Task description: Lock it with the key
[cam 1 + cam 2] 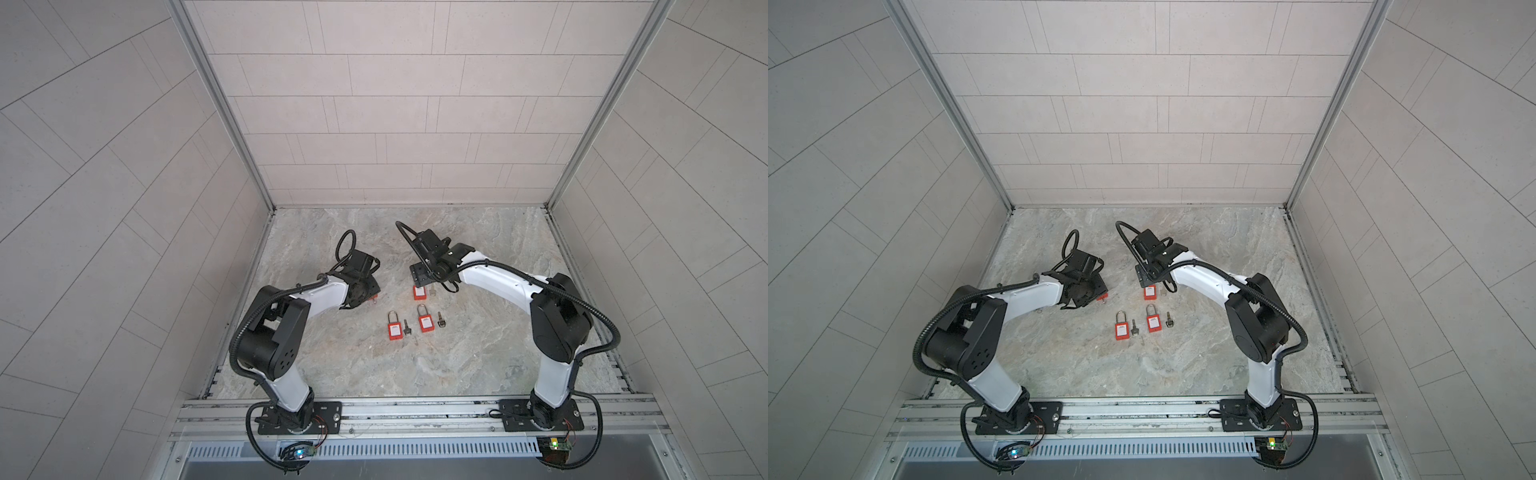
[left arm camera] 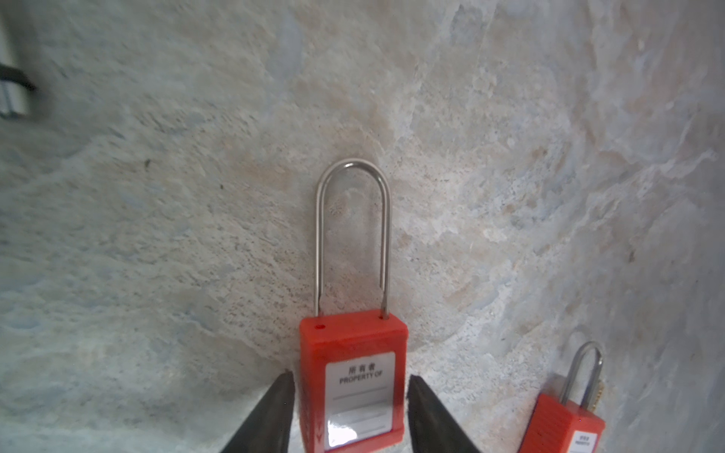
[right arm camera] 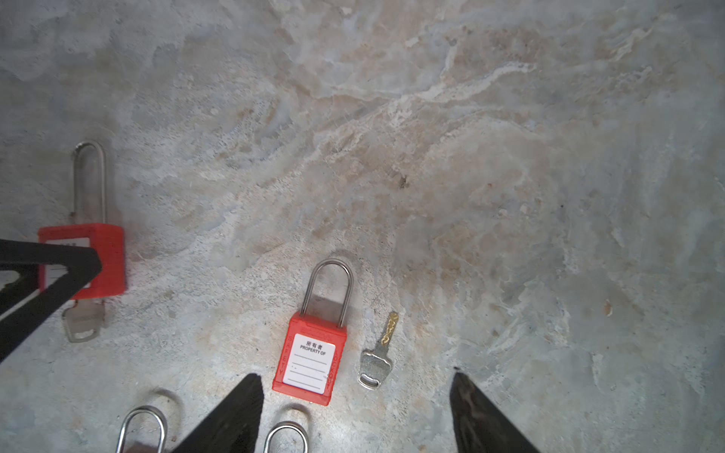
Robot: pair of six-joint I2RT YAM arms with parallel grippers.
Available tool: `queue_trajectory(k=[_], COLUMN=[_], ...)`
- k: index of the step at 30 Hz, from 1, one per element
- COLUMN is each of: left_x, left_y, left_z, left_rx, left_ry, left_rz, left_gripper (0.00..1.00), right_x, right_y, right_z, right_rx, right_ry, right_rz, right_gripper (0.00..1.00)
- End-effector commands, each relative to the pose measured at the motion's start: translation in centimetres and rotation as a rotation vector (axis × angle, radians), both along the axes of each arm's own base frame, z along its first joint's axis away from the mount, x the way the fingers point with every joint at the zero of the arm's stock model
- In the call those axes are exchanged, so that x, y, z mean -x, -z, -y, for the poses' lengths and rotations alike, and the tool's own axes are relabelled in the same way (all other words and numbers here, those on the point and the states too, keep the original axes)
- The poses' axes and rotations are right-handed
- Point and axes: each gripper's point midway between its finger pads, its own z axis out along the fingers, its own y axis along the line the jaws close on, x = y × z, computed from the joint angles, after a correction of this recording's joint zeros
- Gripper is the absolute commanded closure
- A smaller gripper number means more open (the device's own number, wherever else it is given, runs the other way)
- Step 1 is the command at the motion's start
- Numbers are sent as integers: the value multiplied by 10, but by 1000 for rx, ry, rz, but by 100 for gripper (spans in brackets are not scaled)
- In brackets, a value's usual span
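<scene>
Ideally the wide-open right gripper (image 3: 355, 373) needed centring squarely over the key (image 3: 376, 366); the released left gripper (image 2: 351, 375) straddled a padlock (image 2: 353, 341).

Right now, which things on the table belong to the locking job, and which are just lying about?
In hand: long-shackle padlock, flanked by the left gripper; key at its base.
Lying about: short padlock and loose key; two front padlocks and their keys.

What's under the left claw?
The long-loop red padlock lies on the table, inside the open left claw. A silver key head pokes from its bottom; the blade is hidden.
</scene>
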Motion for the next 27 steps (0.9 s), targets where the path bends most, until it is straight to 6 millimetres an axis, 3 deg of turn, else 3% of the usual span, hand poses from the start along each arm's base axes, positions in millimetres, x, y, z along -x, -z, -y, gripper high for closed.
queue_trajectory(k=[1, 4, 7, 13, 19, 21, 27], left_x=[-8, -10, -15, -15, -6, -1, 4], left_y=[-12, -29, -59, -118, -128, -129, -131], left_z=[2, 2, -7, -54, -108, -125, -158], left_rx=[12, 15, -32, -248, -170, -176, -246], left_ry=[-20, -3, 17, 59, 4, -32, -103], left_rz=[37, 80, 155, 304, 340, 347, 337], left_gripper=[41, 35, 34, 30, 23, 1, 0], right_x=[7, 9, 10, 21, 32, 36, 42], right_y=[-2, -3, -6, -13, -8, -4, 25], right_z=[-4, -9, -19, -57, -101, -116, -152], right_rx=[-2, -3, -16, -12, -57, -56, -22], right_ry=[-14, -26, -61, -181, -280, -304, -351], right_rz=[-30, -31, -34, -18, -112, -147, -223], right_gripper=[22, 22, 22, 20, 20, 20, 21])
